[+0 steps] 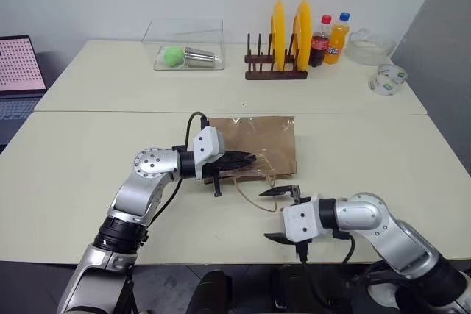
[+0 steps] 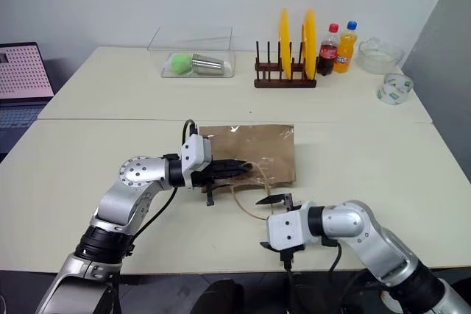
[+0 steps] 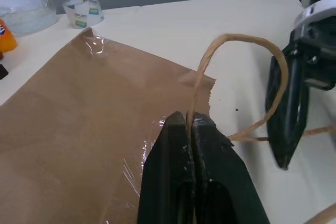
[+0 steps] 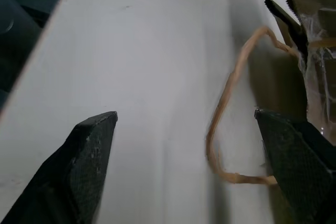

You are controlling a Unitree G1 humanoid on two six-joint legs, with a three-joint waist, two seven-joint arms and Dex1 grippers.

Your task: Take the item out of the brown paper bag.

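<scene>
as it moves near the table edge, the right gripper (image 1: 282, 215) has its jaws wide apart, holding nothing, beside a loose cord handle (image 4: 226, 114). further in, the left gripper (image 3: 188, 124) pinches the other handle tight. the brown paper bag (image 1: 254, 141) lies flat, light and soft, probably easy to tear; the item stays hidden.

The brown paper bag (image 1: 257, 141) lies flat and shut, its contents hidden from sight.
</scene>
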